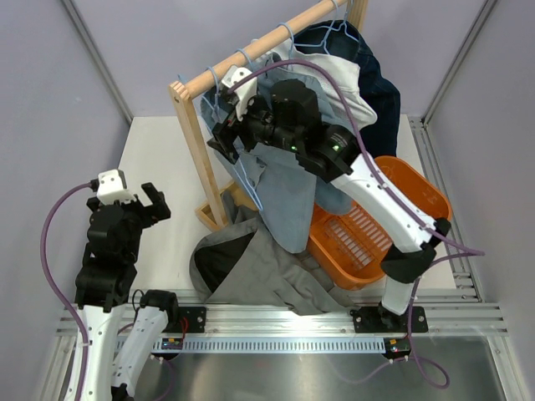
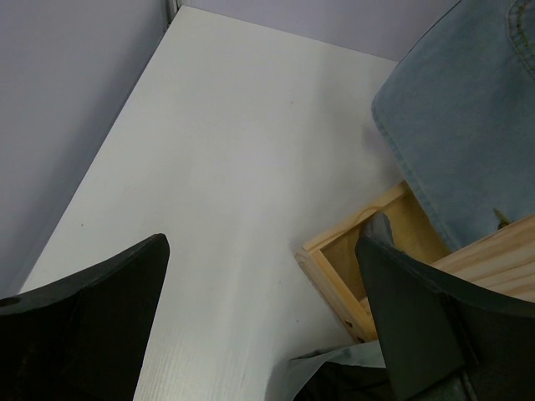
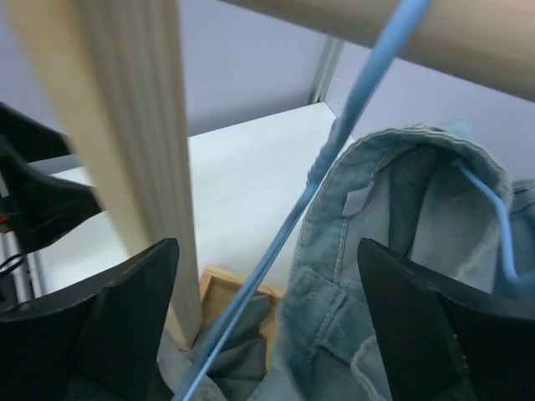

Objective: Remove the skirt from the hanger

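White table (image 1: 159, 159) holds grey cloth (image 1: 259, 267) heaped under the wooden rail (image 1: 251, 50); left gripper (image 1: 155, 200) gapes empty, right gripper (image 3: 267, 251) gapes astride the hanger (image 3: 259, 276), denim's tag (image 3: 358, 200) blank.

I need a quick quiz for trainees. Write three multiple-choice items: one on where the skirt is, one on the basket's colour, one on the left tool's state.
1. Where is the skirt?
A. Hanging on the rail
B. Heaped on the table
C. Held up by the left arm

2. What colour is the basket?
A. Orange
B. Green
C. White

3. What state is the left tool in?
A. Shut on a hanger
B. Open and empty
C. Shut on the skirt

Answers:
1 A: the skirt still hangs on the rail, above the table.
2 A: the basket is plainly orange.
3 B: the left tool has its fingers spread, with nothing between them.
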You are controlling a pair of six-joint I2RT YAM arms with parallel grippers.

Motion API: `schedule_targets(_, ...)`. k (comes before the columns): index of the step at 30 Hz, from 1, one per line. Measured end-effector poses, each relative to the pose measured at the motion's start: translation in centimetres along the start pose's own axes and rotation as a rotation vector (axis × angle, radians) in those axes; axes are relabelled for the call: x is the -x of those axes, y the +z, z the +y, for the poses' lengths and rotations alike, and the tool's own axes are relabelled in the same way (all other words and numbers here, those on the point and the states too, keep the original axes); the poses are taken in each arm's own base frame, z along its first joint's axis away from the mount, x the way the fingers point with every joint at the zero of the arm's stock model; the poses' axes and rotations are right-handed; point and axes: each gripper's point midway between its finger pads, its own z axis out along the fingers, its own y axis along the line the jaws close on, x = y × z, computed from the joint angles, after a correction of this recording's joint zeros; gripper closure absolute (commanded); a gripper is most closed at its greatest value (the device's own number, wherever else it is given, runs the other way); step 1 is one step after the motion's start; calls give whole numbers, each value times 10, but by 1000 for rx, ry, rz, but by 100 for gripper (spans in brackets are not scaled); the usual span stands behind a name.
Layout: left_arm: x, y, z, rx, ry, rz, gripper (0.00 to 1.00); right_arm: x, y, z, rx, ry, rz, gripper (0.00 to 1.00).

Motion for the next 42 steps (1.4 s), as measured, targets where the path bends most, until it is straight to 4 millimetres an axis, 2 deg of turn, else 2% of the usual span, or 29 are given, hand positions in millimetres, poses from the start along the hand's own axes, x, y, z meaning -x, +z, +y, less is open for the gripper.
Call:
schedule_targets(4, 2, 3, -3, -11, -1, -2, 1, 18, -36, 8, 46, -38, -34, 0)
schedule_targets(11, -2, 9, -7, -22, 5, 21, 1, 49, -112, 21, 139, -130, -127, 1)
schedule_targets(14, -4, 11, -9, -31, 7, 31, 1, 50, -140, 26, 183, -184, -149, 1)
schedule_targets(17, -2, 12, -11, -42, 9, 29, 1, 42, -163, 33, 231, -232, -148, 0)
schedule_targets(23, 6, 9, -17, -75, 2, 5, 1, 2, -198, 50, 342, -335, -101, 1)
schedule_targets(29, 15, 4, -21, -100, -4, -18, 1, -70, -228, 84, 528, -429, -7, 3)
schedule_targets(33, 20, 0, -24, -114, -7, -30, 1, -118, -239, 106, 669, -430, 66, 4)
schedule_targets(37, 21, -1, -27, -131, -7, -28, 1, -150, -239, 118, 785, -419, 127, 4)
schedule_targets(42, 22, -4, -30, -153, -8, -28, 1, -181, -217, 134, 874, -415, 191, 5)
